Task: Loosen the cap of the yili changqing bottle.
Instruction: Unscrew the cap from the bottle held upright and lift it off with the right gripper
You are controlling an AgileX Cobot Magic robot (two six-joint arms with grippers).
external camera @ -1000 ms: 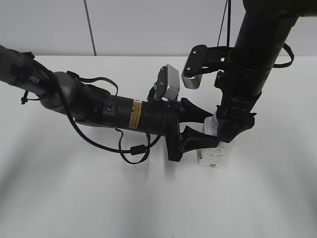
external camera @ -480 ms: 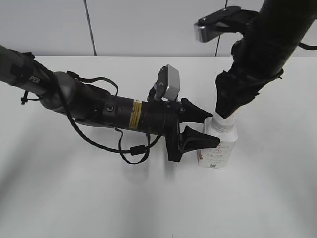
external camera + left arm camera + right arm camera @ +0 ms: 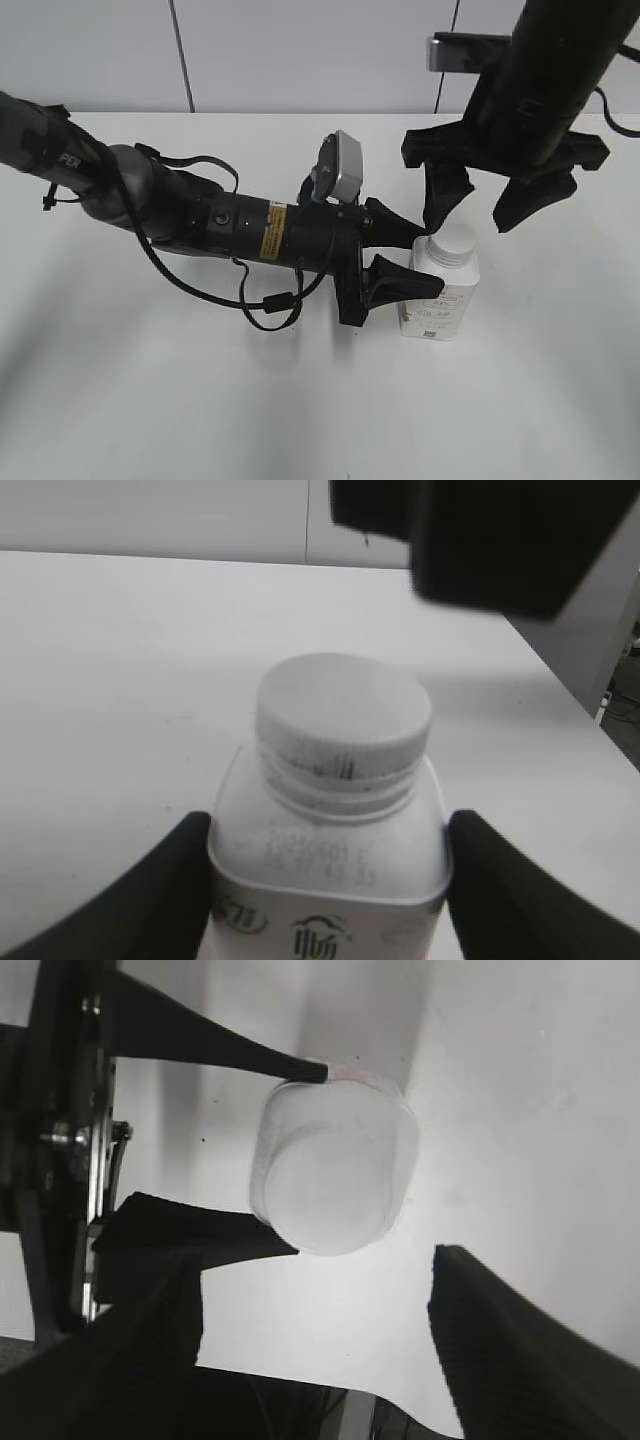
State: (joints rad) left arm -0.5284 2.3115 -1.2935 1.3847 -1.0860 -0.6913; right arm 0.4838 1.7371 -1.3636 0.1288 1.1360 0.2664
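- The small white squarish yili changqing bottle (image 3: 438, 295) is stood upright on the white table (image 3: 150, 400), clamped at its sides by the left gripper (image 3: 400, 262).
- The round white ribbed cap (image 3: 343, 715) is seated on the neck.
- The right gripper (image 3: 498, 212) is held above the cap with its 2 jaws spread wide, holding nothing.
- If the right gripper is lowered off-centre, the cap could be missed; if the clamp slips, the bottle could be spun rather than the cap.
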